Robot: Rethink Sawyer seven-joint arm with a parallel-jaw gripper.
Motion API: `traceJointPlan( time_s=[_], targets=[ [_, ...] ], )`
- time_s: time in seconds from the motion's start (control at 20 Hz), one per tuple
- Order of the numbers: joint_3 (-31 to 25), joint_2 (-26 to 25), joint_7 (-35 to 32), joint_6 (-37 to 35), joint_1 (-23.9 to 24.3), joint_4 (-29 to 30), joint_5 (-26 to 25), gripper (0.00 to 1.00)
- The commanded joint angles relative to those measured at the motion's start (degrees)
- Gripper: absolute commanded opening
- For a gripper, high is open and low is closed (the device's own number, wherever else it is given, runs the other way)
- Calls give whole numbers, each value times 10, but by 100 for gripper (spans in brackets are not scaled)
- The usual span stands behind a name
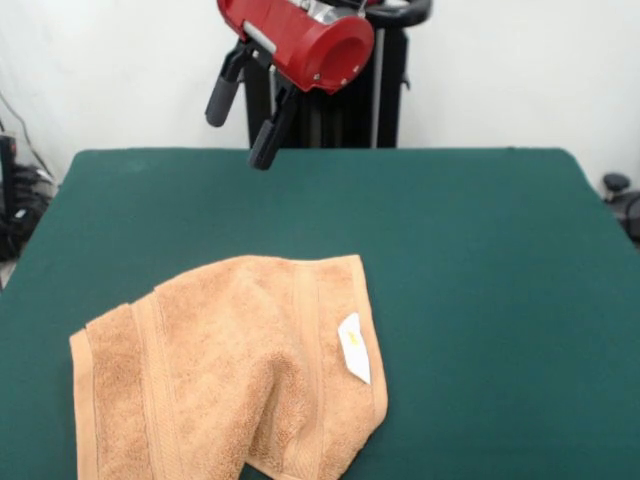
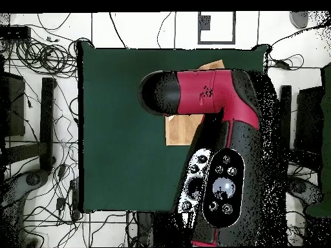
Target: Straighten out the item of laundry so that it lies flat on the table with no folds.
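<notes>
The orange-tan towel (image 1: 230, 370) lies at the near left of the dark green table (image 1: 480, 250). It is rumpled, with one side folded over and a ridge running down its middle. Its white label (image 1: 354, 347) shows at the right edge. My gripper (image 1: 245, 120) hangs high above the table's far edge, well behind the towel, with its two black fingers (image 1: 222, 95) apart and empty. In the overhead view the red and black arm (image 2: 213, 97) covers most of the towel (image 2: 181, 130), and only parts of it show on the table (image 2: 116, 129).
The black pedestal (image 1: 390, 90) stands behind the table's far edge. Cables (image 2: 39, 58) lie on the floor beside the table. Dark equipment (image 1: 15, 200) sits off the table's left side.
</notes>
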State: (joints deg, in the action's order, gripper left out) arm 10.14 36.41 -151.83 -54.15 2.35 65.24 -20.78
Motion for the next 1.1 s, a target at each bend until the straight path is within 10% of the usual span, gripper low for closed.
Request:
traceJointPlan(
  time_s=[0.05,1.1],
  targets=[
    [0,-44,-67,-19,-22,20,-1,100],
    [-20,-2,-66,-44,-1,99,126,100]
  ],
)
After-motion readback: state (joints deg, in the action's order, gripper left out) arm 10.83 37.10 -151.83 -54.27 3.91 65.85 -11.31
